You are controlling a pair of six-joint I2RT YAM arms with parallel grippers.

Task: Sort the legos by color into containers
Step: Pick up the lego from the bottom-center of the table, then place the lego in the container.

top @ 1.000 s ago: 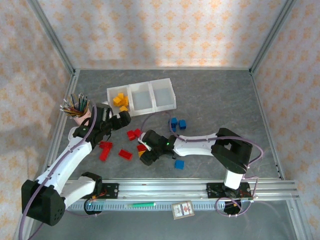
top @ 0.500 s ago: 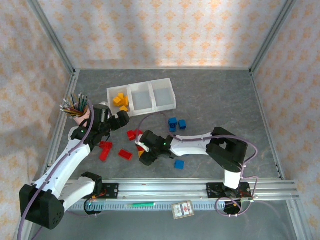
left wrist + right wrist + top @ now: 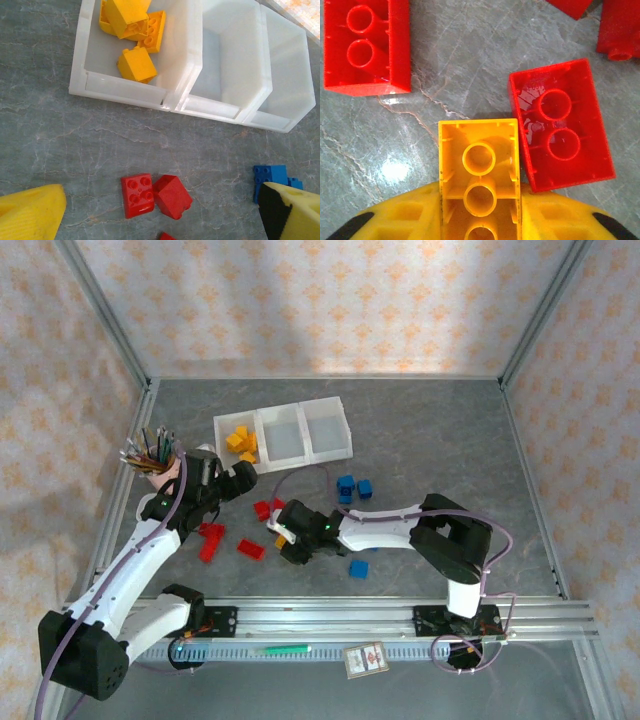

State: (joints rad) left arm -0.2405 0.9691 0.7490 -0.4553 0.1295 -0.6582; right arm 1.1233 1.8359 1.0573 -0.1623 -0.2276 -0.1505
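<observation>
The containers (image 3: pixel 256 430) (image 3: pixel 185 95) form a white row of three bins; the left bin holds several yellow legos (image 3: pixel 240 441) (image 3: pixel 135 25), the other two look bare. My right gripper (image 3: pixel 287 537) (image 3: pixel 480 210) is low over the table, shut on an upside-down yellow lego (image 3: pixel 281 540) (image 3: pixel 479 170). Red legos (image 3: pixel 560 125) (image 3: pixel 367 45) lie right beside it, one touching the yellow brick. My left gripper (image 3: pixel 240 477) (image 3: pixel 160 200) hovers open above two red legos (image 3: pixel 262 509) (image 3: pixel 137 195), holding nothing. Blue legos (image 3: pixel 346 486) (image 3: pixel 270 175) lie to the right.
A pink cup of coloured pencils (image 3: pixel 155 455) stands left of the left arm. More red legos (image 3: pixel 211 538) (image 3: pixel 250 549) lie at front left, and a lone blue one (image 3: pixel 358 568) sits near the front rail (image 3: pixel 400 615).
My right gripper's jaws have closed onto the yellow lego. The left gripper has drifted slightly away from the arm bases, staying open.
</observation>
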